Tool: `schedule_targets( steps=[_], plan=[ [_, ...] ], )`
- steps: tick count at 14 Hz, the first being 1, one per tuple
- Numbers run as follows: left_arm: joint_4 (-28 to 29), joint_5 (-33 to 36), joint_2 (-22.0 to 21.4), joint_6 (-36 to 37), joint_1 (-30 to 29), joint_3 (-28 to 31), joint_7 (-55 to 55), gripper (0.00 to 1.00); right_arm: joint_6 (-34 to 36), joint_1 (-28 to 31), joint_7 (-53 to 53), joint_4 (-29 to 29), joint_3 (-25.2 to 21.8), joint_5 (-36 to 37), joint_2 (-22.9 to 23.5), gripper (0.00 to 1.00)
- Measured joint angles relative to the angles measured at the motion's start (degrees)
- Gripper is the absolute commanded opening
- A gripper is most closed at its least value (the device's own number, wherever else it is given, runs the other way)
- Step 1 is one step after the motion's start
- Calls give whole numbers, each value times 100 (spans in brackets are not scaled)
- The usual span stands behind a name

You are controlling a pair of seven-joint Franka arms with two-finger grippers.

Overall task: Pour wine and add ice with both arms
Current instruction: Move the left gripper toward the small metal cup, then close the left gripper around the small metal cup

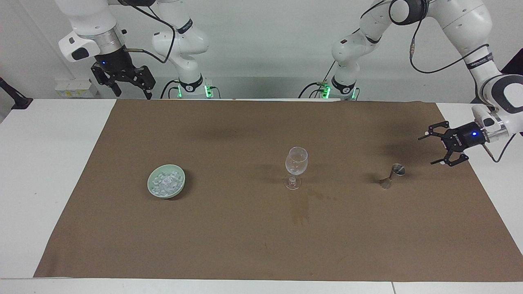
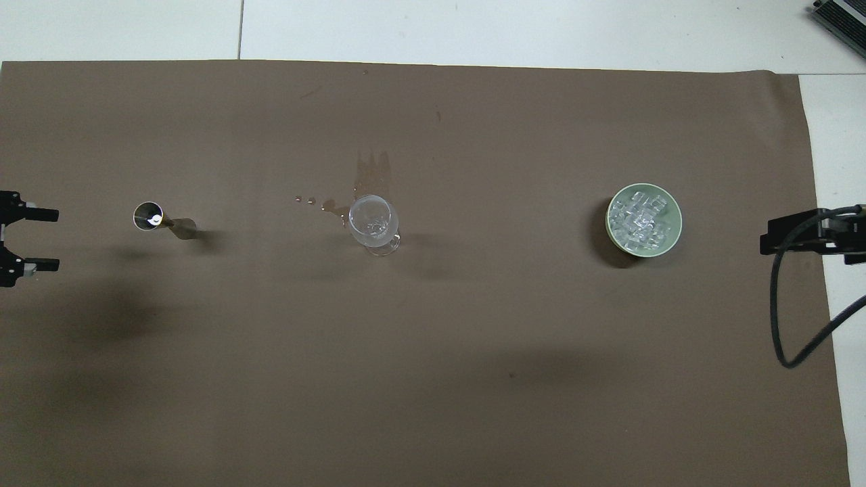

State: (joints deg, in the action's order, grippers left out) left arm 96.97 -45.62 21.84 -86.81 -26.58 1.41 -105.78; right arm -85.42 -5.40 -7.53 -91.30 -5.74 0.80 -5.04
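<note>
Two grippers open, empty. Left gripper [image 1: 434, 150] beside jigger [image 1: 392, 174], approach step; next: straddle stem, close. Right gripper [image 1: 130, 87] waits, well apart from jigger.

Facing camera: high, across the table, looks toward both arm bases, takes in the whole mat [image 1: 261, 245]. Overhead camera: above the robots' end, looks steeply down, closer in. Shared: mat, bowl [image 1: 166, 181], glass [image 1: 296, 166], jigger [image 2: 162, 220].
</note>
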Motion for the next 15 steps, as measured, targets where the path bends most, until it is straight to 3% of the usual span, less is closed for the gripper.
schedule_targets(
  steps=[9,15],
  plan=[
    [11,-1119,998,170,-223,-36,-2131,100,0,0,0,0,0,0,0,100],
    [21,-1632,1650,423,-354,-217,-2669,100,0,0,0,0,0,0,0,100]
  ],
)
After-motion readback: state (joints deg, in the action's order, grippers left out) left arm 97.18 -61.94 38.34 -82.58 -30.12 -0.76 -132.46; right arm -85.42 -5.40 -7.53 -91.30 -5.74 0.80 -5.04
